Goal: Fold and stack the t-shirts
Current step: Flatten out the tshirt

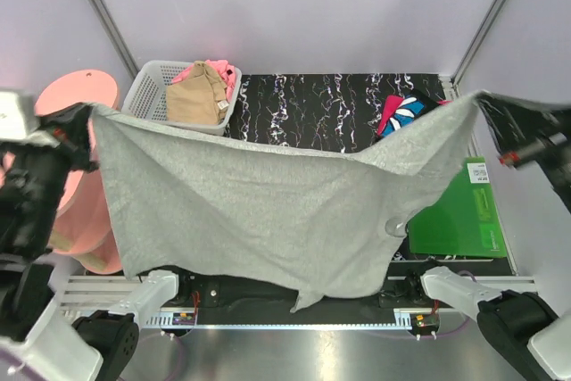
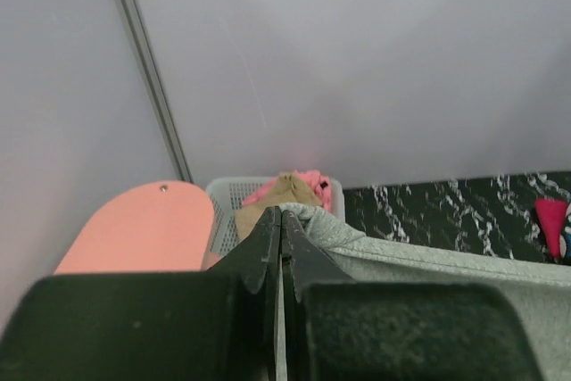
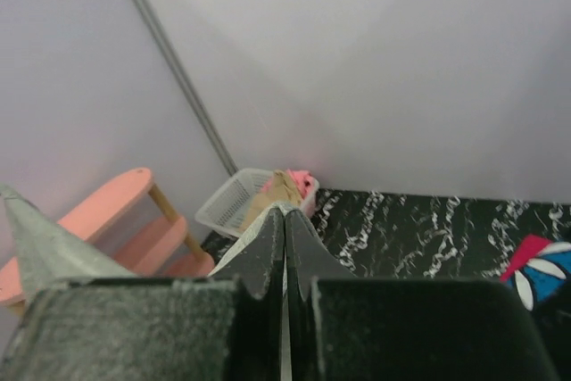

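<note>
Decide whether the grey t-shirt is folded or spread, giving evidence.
Spread: the grey t-shirt hangs stretched wide, its corners pinched by the left fingers and right fingers.

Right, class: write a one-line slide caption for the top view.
Left tool and right tool hold a light-grey t-shirt spread above the table.

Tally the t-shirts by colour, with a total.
grey tee: 1
tan tee: 1
pink tee: 1
black printed tee: 1
Total: 4
</note>
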Available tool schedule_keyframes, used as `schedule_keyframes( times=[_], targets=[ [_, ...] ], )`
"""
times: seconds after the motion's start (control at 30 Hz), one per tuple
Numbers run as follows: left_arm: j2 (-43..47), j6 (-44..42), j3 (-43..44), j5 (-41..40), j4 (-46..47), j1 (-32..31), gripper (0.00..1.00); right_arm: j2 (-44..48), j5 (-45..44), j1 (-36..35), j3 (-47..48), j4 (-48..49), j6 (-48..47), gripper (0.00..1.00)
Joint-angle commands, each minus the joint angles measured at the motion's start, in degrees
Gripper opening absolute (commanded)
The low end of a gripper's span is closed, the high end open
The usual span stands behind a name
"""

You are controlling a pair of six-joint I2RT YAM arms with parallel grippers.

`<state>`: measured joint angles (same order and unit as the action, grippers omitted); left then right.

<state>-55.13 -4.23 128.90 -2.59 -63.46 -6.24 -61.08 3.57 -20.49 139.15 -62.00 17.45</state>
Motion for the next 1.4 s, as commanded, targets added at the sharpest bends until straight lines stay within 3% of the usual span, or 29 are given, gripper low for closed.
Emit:
schedule_keyframes(
  times=[0.0, 0.2, 0.4, 0.6, 1.0, 1.07, 1.23, 1.37],
  targets=[
    [-1.12, -2.01, -14.26, -0.22, 6.40, 0.00, 0.00, -7.72, -9.18, 0.36, -7.57, 4.96, -2.16, 0.00],
    [-1.46, -5.61, -48.68, -0.14, 24.49, 1.58, 0.00, -25.04, -9.82, 3.35, -16.88, 11.01, -2.60, 0.00],
    [-13.66, -6.67, -61.12, 5.92, 34.88, 10.62, 0.00, -31.72, -9.11, 8.71, -32.09, 20.94, -0.31, 0.00],
    [-22.19, -9.04, -61.94, 6.19, 38.68, 12.31, 0.00, -36.04, -8.41, 11.17, -42.37, 26.04, 0.04, 0.00],
    [-31.88, -9.75, -54.81, 2.77, 36.58, 9.32, 0.00, -37.72, -3.76, 11.61, -43.17, 26.58, 3.37, 0.00],
    [-30.22, -8.96, -54.90, 3.20, 34.64, 9.23, 0.00, -34.31, -3.66, 11.61, -46.06, 26.75, 4.08, 0.00],
    [-14.50, -8.43, -54.29, 5.49, 30.69, 9.32, 0.00, -20.95, 1.17, 11.53, -52.83, 28.86, 4.52, 0.00],
    [-9.38, -7.38, -46.04, 7.15, 22.35, 9.32, 0.00, -6.90, 2.93, 11.53, -53.47, 27.64, 3.73, 0.00]
  ],
)
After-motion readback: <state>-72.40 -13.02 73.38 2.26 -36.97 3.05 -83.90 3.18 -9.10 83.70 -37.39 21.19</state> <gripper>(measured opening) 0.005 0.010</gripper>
